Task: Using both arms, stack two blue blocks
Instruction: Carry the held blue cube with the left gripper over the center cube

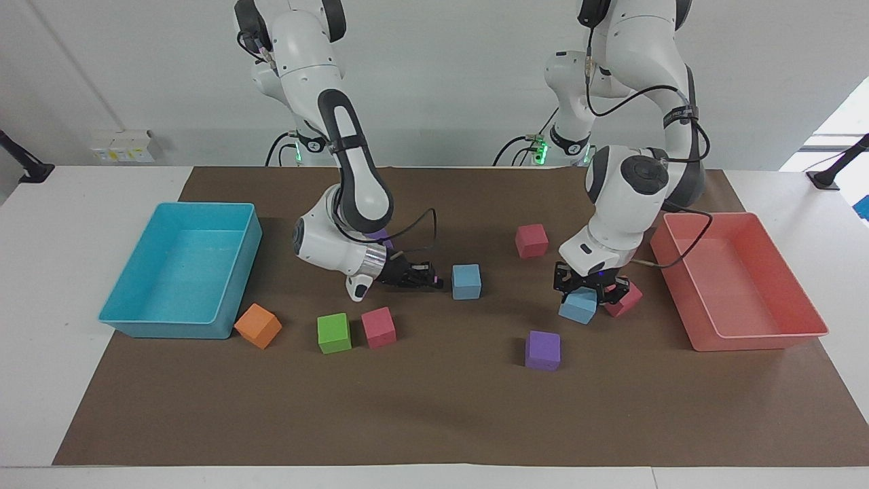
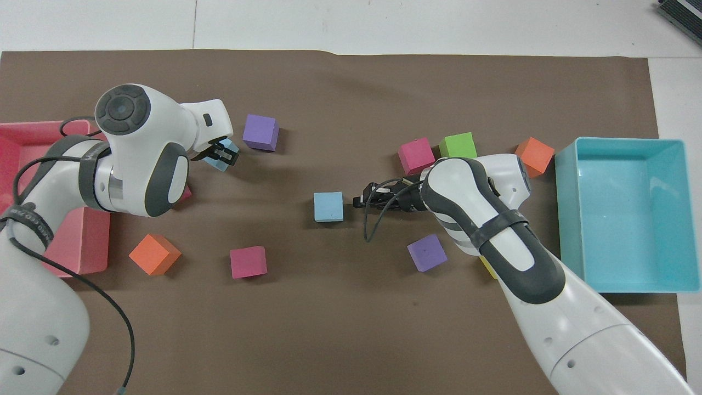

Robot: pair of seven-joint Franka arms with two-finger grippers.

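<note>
One blue block [image 1: 578, 307] [image 2: 218, 160] hangs tilted well above the brown mat, with my left gripper [image 1: 582, 296] [image 2: 224, 156] shut on it from above. It is beside a red cube [image 1: 630, 299] near the pink tray. The second blue block [image 1: 466, 281] [image 2: 328, 206] rests flat on the mat in the middle of the table. My right gripper [image 1: 435, 280] [image 2: 357, 201] lies low and level just beside this block, on the right arm's side. It is shut and holds nothing, and a small gap separates it from the block.
A turquoise tray [image 1: 170, 330] stands at the right arm's end and a pink tray [image 1: 753, 339] at the left arm's end. Loose cubes lie about: purple [image 1: 542, 350], purple, pink [image 1: 531, 240], green [image 1: 334, 333], pink [image 1: 378, 327], orange [image 1: 258, 325], orange [image 2: 154, 254].
</note>
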